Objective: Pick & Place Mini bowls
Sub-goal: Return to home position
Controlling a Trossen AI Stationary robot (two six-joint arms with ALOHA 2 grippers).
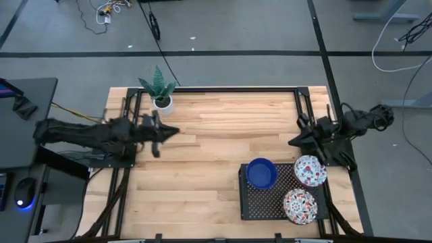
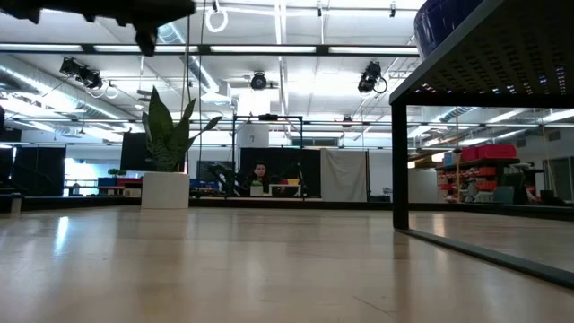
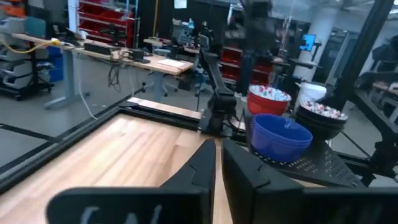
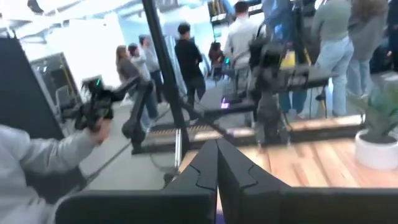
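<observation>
Bowls fill three stacks on the mesh shelf (image 1: 260, 202): one cobalt blue stack (image 1: 261, 173), rear floral stack (image 1: 310, 170), front floral stack (image 1: 300, 206). Left end effector (image 1: 175, 131), by the potted plant (image 1: 160, 94), and right end effector (image 1: 291, 142), beside the shelf, are closed, empty.

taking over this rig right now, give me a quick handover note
left gripper: jaws shut, empty, over the left side of the table near the plant pot.
right gripper: jaws shut, empty, at the table's right edge beside the shelf.
bowls: blue stack, patterned stack beside it and second patterned stack, all on the shelf. No bowl shows on the bare wood.
done: stacking, by the look of it.
left: probably only parking both arms at home.
</observation>
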